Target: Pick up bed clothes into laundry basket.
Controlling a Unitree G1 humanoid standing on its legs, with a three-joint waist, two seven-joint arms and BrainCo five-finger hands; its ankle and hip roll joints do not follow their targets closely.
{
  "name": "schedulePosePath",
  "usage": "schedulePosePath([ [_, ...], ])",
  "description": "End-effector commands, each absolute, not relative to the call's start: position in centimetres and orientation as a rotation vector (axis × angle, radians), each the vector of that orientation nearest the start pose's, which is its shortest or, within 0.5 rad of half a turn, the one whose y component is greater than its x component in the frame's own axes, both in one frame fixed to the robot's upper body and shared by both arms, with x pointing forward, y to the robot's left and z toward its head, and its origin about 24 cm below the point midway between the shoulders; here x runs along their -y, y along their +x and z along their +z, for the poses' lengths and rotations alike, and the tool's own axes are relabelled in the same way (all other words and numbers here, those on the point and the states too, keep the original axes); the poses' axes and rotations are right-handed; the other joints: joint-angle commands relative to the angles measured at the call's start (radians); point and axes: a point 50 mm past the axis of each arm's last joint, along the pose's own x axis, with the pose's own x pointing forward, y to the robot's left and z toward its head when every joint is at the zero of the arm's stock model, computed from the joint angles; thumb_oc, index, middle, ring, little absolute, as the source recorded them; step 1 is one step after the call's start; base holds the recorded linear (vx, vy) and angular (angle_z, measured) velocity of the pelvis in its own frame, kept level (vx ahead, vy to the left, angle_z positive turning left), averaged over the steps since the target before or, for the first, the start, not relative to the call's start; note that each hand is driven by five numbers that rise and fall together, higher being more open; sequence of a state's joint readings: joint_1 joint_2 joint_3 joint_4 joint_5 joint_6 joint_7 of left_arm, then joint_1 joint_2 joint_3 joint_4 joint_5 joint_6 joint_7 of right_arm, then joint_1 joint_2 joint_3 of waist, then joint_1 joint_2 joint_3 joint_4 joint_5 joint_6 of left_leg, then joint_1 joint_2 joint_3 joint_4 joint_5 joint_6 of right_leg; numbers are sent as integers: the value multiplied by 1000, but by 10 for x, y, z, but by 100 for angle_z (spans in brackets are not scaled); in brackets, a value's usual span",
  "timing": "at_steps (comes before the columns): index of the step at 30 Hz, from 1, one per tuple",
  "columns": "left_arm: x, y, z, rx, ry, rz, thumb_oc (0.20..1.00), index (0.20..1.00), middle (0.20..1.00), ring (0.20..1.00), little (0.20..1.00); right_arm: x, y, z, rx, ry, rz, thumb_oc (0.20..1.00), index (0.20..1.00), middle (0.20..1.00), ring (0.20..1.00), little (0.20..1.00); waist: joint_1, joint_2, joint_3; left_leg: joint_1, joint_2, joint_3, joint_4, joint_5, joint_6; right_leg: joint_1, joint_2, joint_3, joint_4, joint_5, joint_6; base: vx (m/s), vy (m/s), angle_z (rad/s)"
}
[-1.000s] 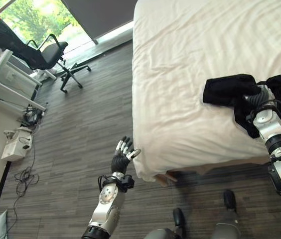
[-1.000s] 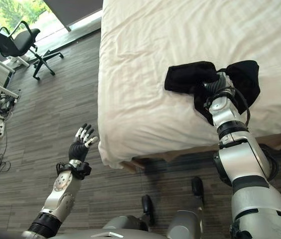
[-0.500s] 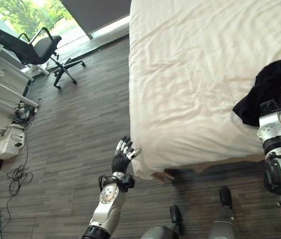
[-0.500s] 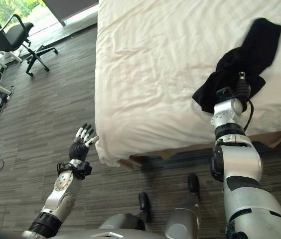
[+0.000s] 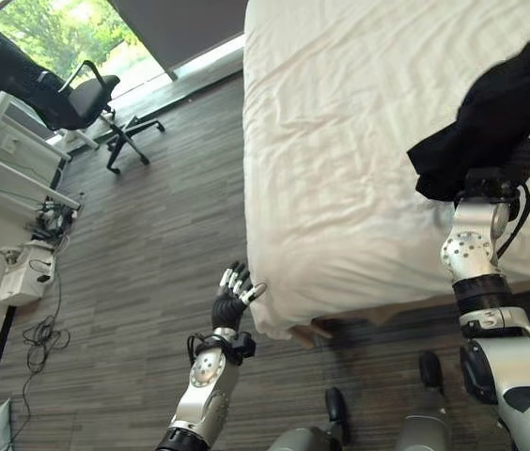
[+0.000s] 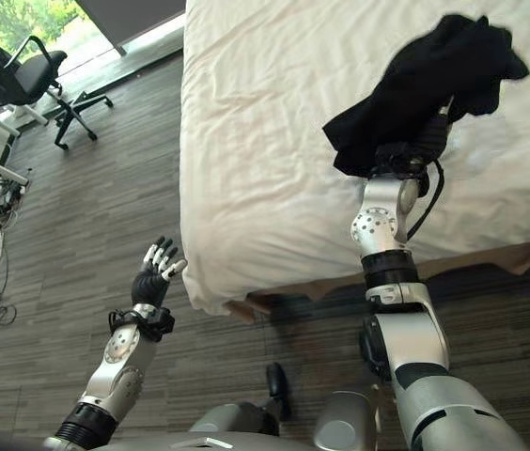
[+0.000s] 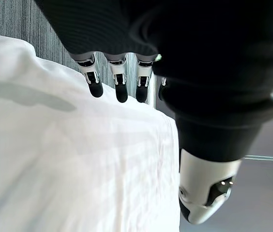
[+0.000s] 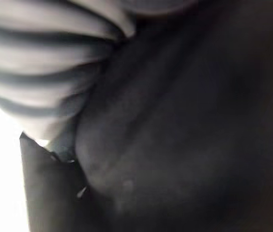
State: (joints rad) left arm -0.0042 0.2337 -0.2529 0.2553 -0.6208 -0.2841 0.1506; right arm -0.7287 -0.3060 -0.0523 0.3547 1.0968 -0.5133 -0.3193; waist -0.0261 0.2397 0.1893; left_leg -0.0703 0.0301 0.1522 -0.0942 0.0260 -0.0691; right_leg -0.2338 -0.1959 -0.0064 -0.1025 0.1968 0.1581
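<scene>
A black garment (image 5: pixel 500 103) hangs bunched in the air above the right side of the white bed (image 5: pixel 340 169), lifted off the sheet. My right hand (image 6: pixel 413 146) is raised beneath it and shut on the cloth, which drapes over most of the hand; the right wrist view has dark cloth (image 8: pixel 185 145) pressed close. My left hand (image 5: pixel 230 299) is held in the air, higher than the bed top, by the bed's near left corner, open with straight fingers (image 7: pixel 119 82) beside the white sheet (image 7: pixel 68 169).
A black office chair (image 5: pixel 86 99) and a white desk (image 5: pixel 11 141) stand at the far left by the window. A white box (image 5: pixel 25 272) with cables lies on the wooden floor (image 5: pixel 152 235) to the left of the bed.
My right hand has raised the black garment from flat on the bed into the air. The left hand has stayed by the bed corner. The camera has shifted slightly.
</scene>
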Motion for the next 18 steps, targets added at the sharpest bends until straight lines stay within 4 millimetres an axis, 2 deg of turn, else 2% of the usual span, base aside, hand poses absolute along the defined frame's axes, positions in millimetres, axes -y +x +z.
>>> schedulePosePath([
  [1, -180, 252, 15, 17, -284, 85, 1000, 1000, 1000, 1000, 1000, 227, 343, 233, 828, 949, -308, 200, 200, 200, 200, 200, -6, -83, -36, -16, 8, -21, 7, 11, -16, 120, -16, 11, 17, -113, -15, 0, 0, 0],
  [4, -182, 250, 11, -8, -267, 91, 1000, 1000, 1000, 1000, 1000, 236, 330, 228, 860, 920, -329, 200, 200, 200, 200, 200, -17, -112, -52, 8, 10, -17, 7, 1, -10, 136, -12, 14, 21, -116, -14, 37, 18, -5],
  [5, -184, 249, 7, -27, -253, 96, 1000, 1000, 1000, 1000, 1000, 243, 322, 221, 870, 923, -355, 200, 200, 200, 200, 200, -27, -127, -61, 20, 12, -14, 7, -6, -7, 144, -9, 16, 23, -118, -13, 45, 28, 2],
  [9, -188, 247, 4, -49, -235, 111, 1000, 1000, 1000, 1000, 1000, 258, 305, 204, 886, 930, -429, 200, 200, 200, 200, 200, -44, -153, -79, 44, 14, -8, 7, -18, 0, 158, -4, 22, 29, -123, -10, 21, 17, -3],
  [11, -192, 244, -3, -86, -228, 132, 1000, 1000, 1000, 1000, 1000, 268, 293, 178, 844, 964, -511, 200, 200, 200, 200, 200, -61, -175, -94, 66, 15, 5, 7, -29, 7, 171, -1, 29, 28, -123, -5, 21, 42, -7],
  [12, -192, 243, -4, -88, -227, 133, 1000, 1000, 1000, 1000, 1000, 268, 293, 177, 842, 965, -511, 200, 200, 200, 200, 200, -60, -176, -95, 67, 15, 6, 7, -30, 7, 172, -2, 30, 28, -123, -5, 8, 21, -6],
  [13, -194, 242, -6, -98, -225, 142, 1000, 1000, 1000, 1000, 1000, 269, 289, 167, 816, 981, -528, 200, 200, 200, 200, 200, -66, -184, -100, 73, 15, 10, 7, -34, 10, 171, 0, 35, 29, -122, -3, -13, 49, -22],
  [14, -198, 240, -7, -104, -219, 157, 1000, 1000, 1000, 1000, 1000, 277, 280, 145, 779, 1014, -588, 200, 200, 200, 200, 200, -83, -195, -106, 80, 13, 27, 7, -40, 14, 168, 2, 48, 24, -110, 4, -13, 50, -29],
  [15, -198, 240, -8, -106, -217, 157, 1000, 1000, 1000, 1000, 1000, 278, 280, 144, 778, 1016, -587, 200, 200, 200, 200, 200, -80, -197, -108, 82, 13, 31, 7, -41, 14, 167, 1, 51, 24, -109, 5, -24, 59, -31],
  [16, -201, 239, -10, -117, -214, 166, 1000, 1000, 1000, 1000, 1000, 282, 275, 135, 761, 1025, -622, 200, 200, 200, 200, 200, -88, -201, -108, 83, 13, 37, 7, -42, 16, 164, 2, 58, 24, -105, 8, -26, 34, -22],
  [18, -205, 239, -11, -128, -198, 180, 1000, 1000, 1000, 1000, 1000, 291, 262, 107, 697, 1043, -703, 200, 200, 200, 200, 200, -107, -212, -108, 83, 13, 56, 7, -45, 14, 151, 1, 68, 23, -91, 17, -59, 56, -23],
])
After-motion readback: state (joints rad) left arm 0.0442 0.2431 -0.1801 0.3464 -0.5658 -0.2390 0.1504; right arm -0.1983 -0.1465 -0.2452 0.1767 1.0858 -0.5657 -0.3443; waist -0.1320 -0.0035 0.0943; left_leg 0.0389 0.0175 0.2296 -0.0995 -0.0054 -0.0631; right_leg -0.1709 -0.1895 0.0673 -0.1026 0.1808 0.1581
